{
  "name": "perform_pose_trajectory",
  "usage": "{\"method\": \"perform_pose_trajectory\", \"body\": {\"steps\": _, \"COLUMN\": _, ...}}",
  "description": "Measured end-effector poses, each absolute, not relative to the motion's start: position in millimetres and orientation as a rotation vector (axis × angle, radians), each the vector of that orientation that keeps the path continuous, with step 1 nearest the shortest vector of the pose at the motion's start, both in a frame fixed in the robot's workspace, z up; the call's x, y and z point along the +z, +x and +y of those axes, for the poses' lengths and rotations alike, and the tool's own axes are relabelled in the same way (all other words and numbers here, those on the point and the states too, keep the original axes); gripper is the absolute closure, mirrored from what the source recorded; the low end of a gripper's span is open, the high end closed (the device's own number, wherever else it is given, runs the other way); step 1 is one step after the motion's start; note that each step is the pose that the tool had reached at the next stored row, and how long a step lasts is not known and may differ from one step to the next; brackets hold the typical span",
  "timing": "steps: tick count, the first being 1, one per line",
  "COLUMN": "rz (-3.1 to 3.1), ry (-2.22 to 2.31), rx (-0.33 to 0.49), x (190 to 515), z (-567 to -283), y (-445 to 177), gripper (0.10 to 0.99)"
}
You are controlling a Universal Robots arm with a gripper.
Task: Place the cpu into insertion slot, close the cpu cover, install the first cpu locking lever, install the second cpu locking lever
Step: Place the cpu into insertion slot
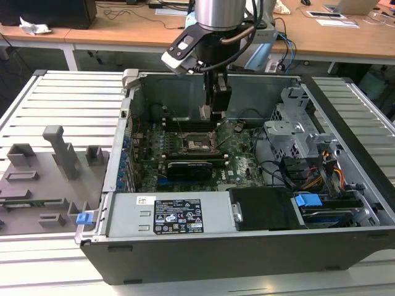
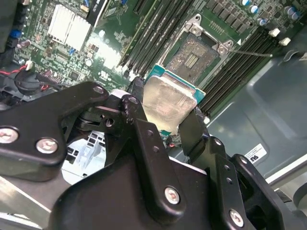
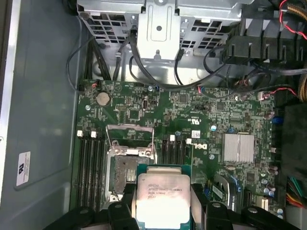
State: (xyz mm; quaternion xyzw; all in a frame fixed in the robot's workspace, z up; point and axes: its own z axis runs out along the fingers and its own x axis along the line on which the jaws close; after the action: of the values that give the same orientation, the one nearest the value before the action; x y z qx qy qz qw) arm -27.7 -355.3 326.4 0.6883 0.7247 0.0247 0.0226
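My gripper [image 1: 210,114] hangs inside the open computer case, shut on the cpu [image 1: 205,113]. The cpu is a flat square chip with a silver-grey top, and it is held just above and slightly behind the black socket [image 1: 199,145] on the green motherboard. In both wrist views the cpu [image 2: 168,103] [image 3: 160,201] sits clamped between the two black fingers [image 2: 139,96], hovering off to one side of the bare socket [image 2: 192,58] [image 3: 121,175]. The cpu cover [image 3: 129,128], a thin metal frame, stands swung up at the socket's edge, so the contacts are uncovered.
Memory slots [image 3: 91,167] flank the socket on both sides. A finned heatsink [image 3: 238,147] and cables [image 3: 158,84] lie nearby. A metal drive cage [image 1: 296,132] and a power supply [image 1: 166,216] stand inside the case. A grey fixture plate [image 1: 43,172] lies at the exterior view's left.
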Motion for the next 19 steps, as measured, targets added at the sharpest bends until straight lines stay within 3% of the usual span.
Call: {"method": "perform_pose_trajectory", "body": {"steps": 19, "rz": 2.244, "ry": 2.132, "rx": 0.076, "x": 310.7, "z": -355.3, "y": -31.5, "gripper": 0.549}}
